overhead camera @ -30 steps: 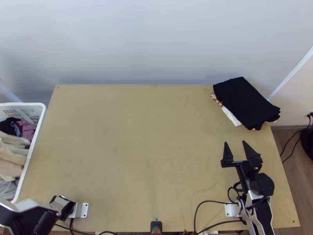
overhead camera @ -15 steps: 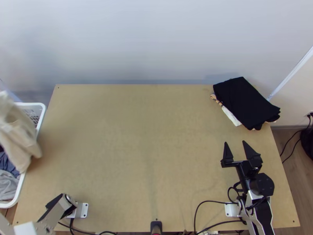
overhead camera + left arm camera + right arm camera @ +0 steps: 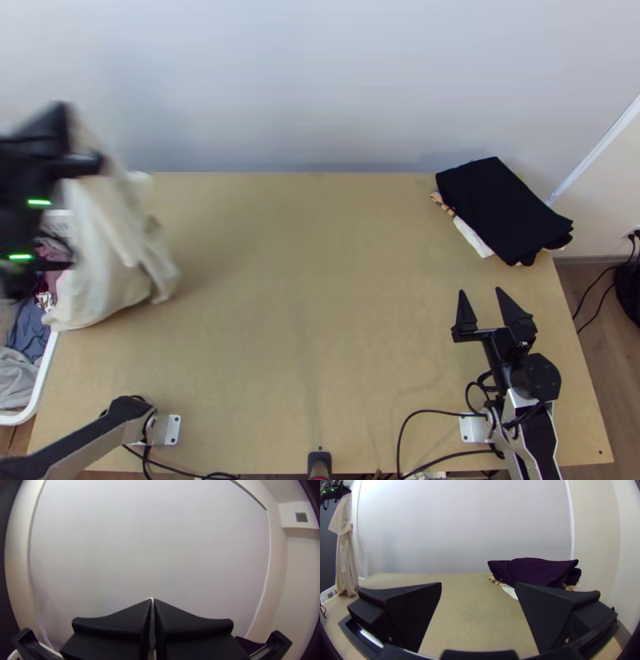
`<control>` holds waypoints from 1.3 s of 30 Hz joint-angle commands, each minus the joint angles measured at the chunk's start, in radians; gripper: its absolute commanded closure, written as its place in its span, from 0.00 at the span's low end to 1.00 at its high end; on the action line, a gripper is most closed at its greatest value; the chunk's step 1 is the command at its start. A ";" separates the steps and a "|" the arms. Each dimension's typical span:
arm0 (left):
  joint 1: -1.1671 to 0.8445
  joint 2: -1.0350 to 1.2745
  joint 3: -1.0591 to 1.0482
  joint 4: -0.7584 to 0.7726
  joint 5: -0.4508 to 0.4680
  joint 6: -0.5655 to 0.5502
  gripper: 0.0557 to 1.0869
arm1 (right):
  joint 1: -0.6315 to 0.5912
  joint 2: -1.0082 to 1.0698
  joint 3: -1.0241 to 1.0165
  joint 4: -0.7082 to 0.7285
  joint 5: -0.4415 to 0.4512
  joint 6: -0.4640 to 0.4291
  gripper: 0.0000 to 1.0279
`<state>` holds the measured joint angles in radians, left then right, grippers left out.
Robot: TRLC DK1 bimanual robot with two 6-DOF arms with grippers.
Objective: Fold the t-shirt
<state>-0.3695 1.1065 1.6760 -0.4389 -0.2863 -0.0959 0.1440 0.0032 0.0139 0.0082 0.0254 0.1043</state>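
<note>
Over the basket's side of the counter: your left end effector (image 3: 62, 120) was up high, blurred in the top view, with the beige t-shirt (image 3: 120, 248) hanging from it.
Left grip: in the left wrist view, your left end effector (image 3: 152, 600) had its two fingers pressed together on a thin pale strip of cloth; which part of the shirt that was, you could not tell.
Beige t-shirt: it hung long and loose in folds, a sleeve-like flap standing out partway down in the right wrist view. From the top it spread across the basket's inner edge and the left end of the counter (image 3: 304, 304) – whether its lower end touched either, you could not tell.
Right grip: your right end effector (image 3: 480, 291) was over the counter's right side, on the near side of the dark pile, its fingers wide apart.
White basket: it stood along the counter's left end, its rim (image 3: 45, 372) showing near a grey cloth (image 3: 16, 382), a blue cloth (image 3: 30, 332) and a maroon cloth (image 3: 52, 282) inside.
Far right corner: you had a pile with a dark folded garment (image 3: 504, 208) on top – black from above, deep purple in the right wrist view. A white cloth (image 3: 472, 238) and a striped tan cloth (image 3: 442, 204) peeked out beneath it.
</note>
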 commanded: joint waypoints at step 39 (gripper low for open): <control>-0.568 0.604 0.215 0.080 -0.050 -0.237 0.96 | 0.006 -0.005 -0.003 -0.024 0.001 0.008 0.03</control>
<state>-1.0286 1.8622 2.0155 -0.3489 -0.3763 -0.2550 0.1440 0.0032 0.0139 0.0082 0.0254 0.1043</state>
